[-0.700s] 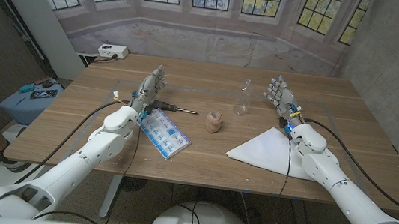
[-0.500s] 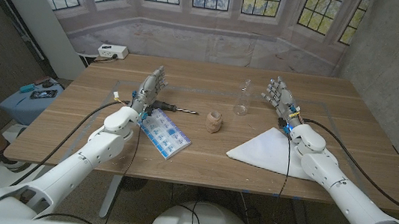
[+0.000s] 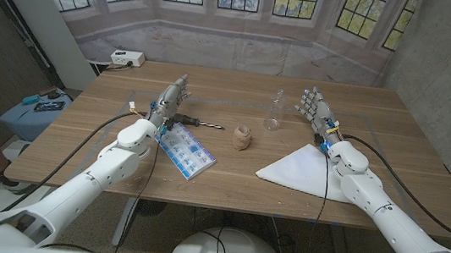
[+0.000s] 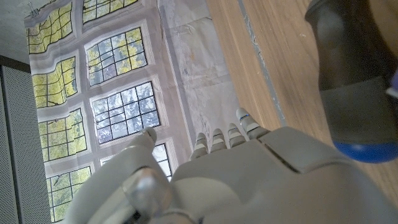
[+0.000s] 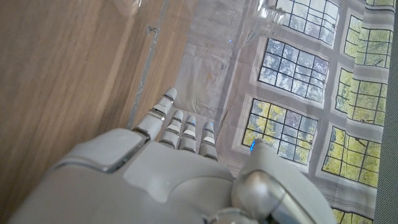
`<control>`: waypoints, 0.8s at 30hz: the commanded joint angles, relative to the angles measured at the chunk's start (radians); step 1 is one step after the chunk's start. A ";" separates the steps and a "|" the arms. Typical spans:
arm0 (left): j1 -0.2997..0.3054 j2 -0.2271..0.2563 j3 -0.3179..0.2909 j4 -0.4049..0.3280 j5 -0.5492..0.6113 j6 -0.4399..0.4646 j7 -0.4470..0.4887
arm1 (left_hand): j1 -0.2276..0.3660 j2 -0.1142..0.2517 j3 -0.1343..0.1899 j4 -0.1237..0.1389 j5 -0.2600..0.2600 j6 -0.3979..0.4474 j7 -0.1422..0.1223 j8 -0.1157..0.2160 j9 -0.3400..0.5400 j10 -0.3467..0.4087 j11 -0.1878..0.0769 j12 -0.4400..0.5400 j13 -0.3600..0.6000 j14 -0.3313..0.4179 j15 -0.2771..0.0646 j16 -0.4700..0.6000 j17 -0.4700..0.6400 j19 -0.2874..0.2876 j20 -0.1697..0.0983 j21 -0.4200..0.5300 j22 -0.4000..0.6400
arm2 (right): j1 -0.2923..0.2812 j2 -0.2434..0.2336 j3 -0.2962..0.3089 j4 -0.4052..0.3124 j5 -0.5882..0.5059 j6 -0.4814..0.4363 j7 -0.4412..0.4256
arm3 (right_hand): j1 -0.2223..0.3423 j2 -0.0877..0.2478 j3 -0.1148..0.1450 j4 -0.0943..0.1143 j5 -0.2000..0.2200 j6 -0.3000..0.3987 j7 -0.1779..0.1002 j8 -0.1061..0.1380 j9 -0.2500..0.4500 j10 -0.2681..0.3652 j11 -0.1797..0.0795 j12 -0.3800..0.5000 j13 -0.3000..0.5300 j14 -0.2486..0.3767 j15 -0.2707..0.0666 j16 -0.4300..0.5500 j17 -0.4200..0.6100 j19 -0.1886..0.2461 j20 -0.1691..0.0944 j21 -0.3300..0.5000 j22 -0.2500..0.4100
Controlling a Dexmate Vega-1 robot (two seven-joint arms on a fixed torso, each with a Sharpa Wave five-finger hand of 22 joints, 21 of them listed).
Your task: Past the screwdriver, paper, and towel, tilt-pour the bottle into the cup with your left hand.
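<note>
Bottle first: in the head view the small clear plastic bottle (image 3: 275, 111) stands upright past mid-table, its long axis vertical, its body see-through with a narrow neck; whether it holds liquid I cannot tell. It lies well to the right of the left hand (image 3: 171, 101), across the dark-handled screwdriver (image 3: 193, 122), and nearer the right hand (image 3: 316, 110). The small tan wooden cup (image 3: 242, 137) stands upright between the hands, nearer the robot than the bottle. Both hands are empty with fingers extended and loosely apart. The blue-printed paper sheet (image 3: 184, 151) lies just right of the left forearm; the white folded towel (image 3: 300, 170) lies by the right arm.

In the left wrist view, the left hand's fingers (image 4: 217, 140) reach out unclenched beside the screwdriver's handle (image 4: 354, 81).

In the right wrist view, the right hand's fingers (image 5: 180, 127) extend, gripping nothing.
</note>
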 commanded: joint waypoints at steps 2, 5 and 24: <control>-0.024 0.018 0.019 -0.020 0.024 0.027 -0.015 | 0.029 -0.009 0.008 -0.034 0.001 -0.002 0.009 0.006 0.005 -0.008 0.001 0.001 0.004 -0.003 0.010 -0.003 0.002 0.010 0.006 -0.013 0.003 | -0.007 -0.005 0.005 -0.010 0.001 0.007 0.002 | -0.001 -0.001 0.007 0.002 0.007 0.003 0.002 0.005 0.002 0.006 0.000 0.009 0.001 0.009 -0.006 0.006 -0.003 0.005 0.008 0.008 0.002; -0.040 0.020 0.028 -0.012 0.033 0.031 -0.029 | 0.045 -0.017 0.012 -0.055 0.002 -0.006 0.011 0.006 0.005 -0.010 -0.001 0.001 0.004 -0.003 0.010 -0.003 0.002 0.013 0.007 -0.019 0.003 | -0.006 -0.006 0.006 -0.012 -0.001 0.006 -0.002 | -0.001 -0.001 0.007 0.001 0.008 0.004 0.003 0.006 0.001 0.007 0.003 0.009 0.001 0.009 -0.007 0.006 -0.005 0.007 0.008 0.008 0.003; -0.179 -0.001 0.093 0.097 0.109 0.014 -0.121 | 0.147 -0.063 0.029 -0.179 0.003 -0.031 0.011 0.007 0.007 -0.017 -0.003 0.000 0.006 -0.002 0.006 -0.004 0.003 0.040 0.010 -0.061 0.004 | 0.021 0.022 0.005 0.038 -0.015 0.050 -0.005 | 0.000 0.001 0.011 -0.002 0.011 0.009 0.009 0.009 0.000 0.009 0.001 0.011 0.001 0.012 -0.011 0.007 -0.018 0.014 0.012 0.012 0.003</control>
